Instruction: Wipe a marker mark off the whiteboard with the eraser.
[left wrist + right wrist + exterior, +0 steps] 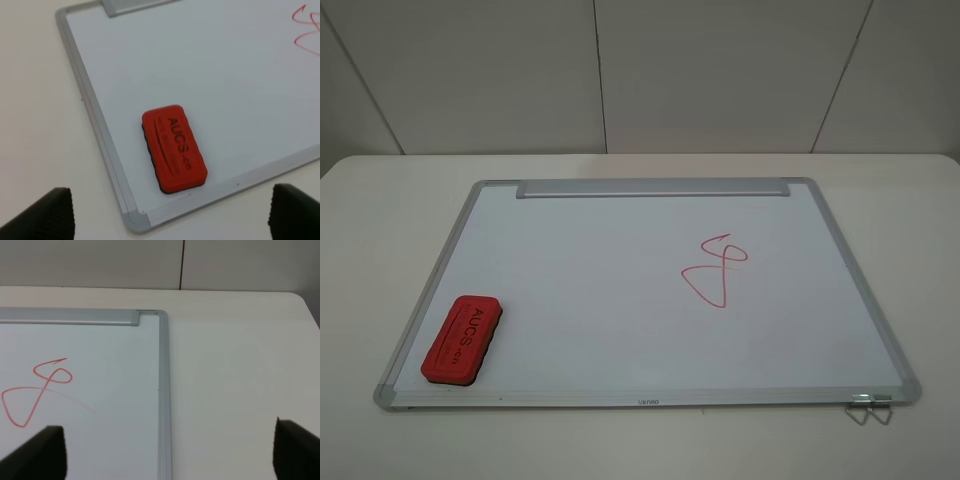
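Hovering with jaws spread wide and holding nothing, the left gripper point(170, 212) looks down on the eraser point(174, 148), which lies flat, lettering up, in the whiteboard's point(620, 270) near left corner, probably lined up for a grasp. The right gripper point(167, 450) hangs equally spread and empty beside the board's right edge. The marker mark point(715, 272) sits right of centre, untouched, well apart from the eraser, on the whiteboard.
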